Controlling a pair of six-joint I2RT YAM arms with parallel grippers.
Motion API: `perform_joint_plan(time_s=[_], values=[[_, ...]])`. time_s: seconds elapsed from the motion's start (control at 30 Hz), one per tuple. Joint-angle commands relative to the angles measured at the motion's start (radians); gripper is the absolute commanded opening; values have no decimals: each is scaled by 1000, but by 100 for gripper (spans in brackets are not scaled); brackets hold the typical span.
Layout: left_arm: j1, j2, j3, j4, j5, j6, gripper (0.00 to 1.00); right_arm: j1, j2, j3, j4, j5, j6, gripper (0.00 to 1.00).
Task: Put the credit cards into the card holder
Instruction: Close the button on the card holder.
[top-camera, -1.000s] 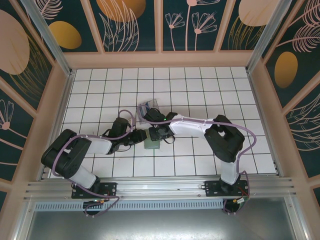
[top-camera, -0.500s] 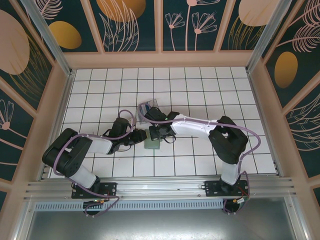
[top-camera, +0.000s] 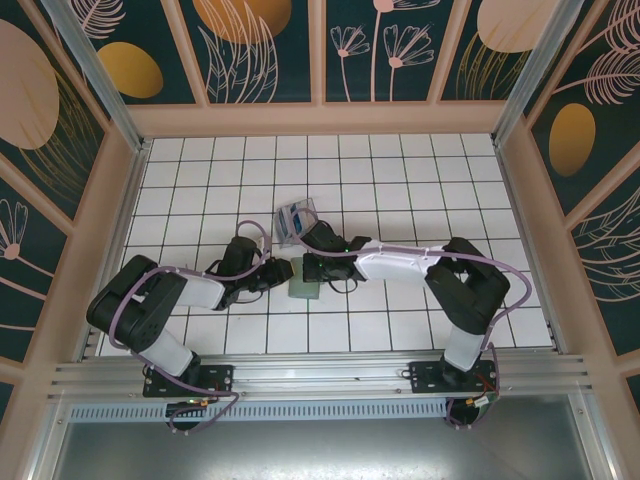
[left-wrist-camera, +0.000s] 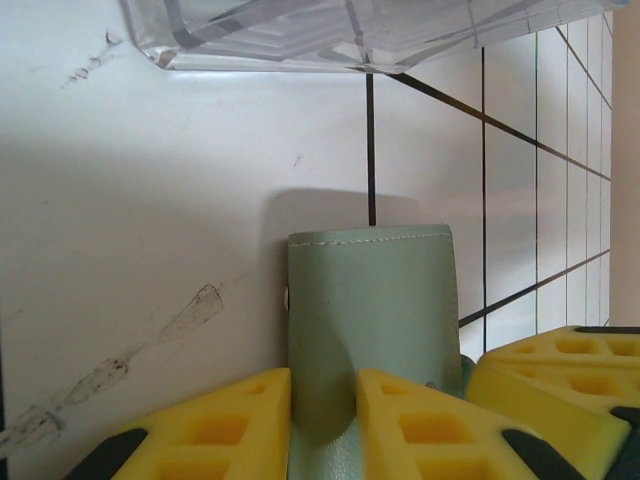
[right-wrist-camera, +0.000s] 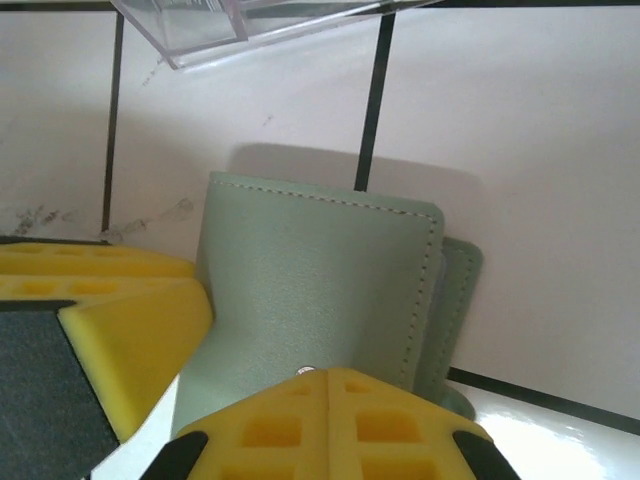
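Observation:
The sage-green card holder (top-camera: 303, 288) lies folded on the white tiles between the two arms. My left gripper (top-camera: 283, 272) reaches it from the left and is shut on it. In the left wrist view the card holder (left-wrist-camera: 370, 300) fills the gap of the left gripper (left-wrist-camera: 322, 375), with a yellow pad against each side. My right gripper (right-wrist-camera: 330, 372) is shut, pads together, with its tip against the cover of the card holder (right-wrist-camera: 310, 290). Blue and white credit cards (top-camera: 292, 218) sit in a clear plastic box just behind.
The clear box (top-camera: 297, 220) stands one tile beyond the wallet, and its edge tops both wrist views (left-wrist-camera: 330, 30) (right-wrist-camera: 250, 15). Patterned walls (top-camera: 320, 60) fence the tiled table on three sides. Open tiles stretch to the left, right and back.
The right gripper's jaws have closed against the wallet, and the right arm's elbow has swung right and toward the near edge. The left jaws have narrowed a little on the wallet.

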Motion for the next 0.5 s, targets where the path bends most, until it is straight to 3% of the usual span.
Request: perform_joint_plan(time_s=[0.0, 0.47], values=[[-35, 66, -38, -66, 61, -42, 25, -3, -50, -35, 124, 10, 50, 0], [-37, 62, -75, 2, 75, -89, 24, -18, -51, -75, 192, -19, 26, 0]])
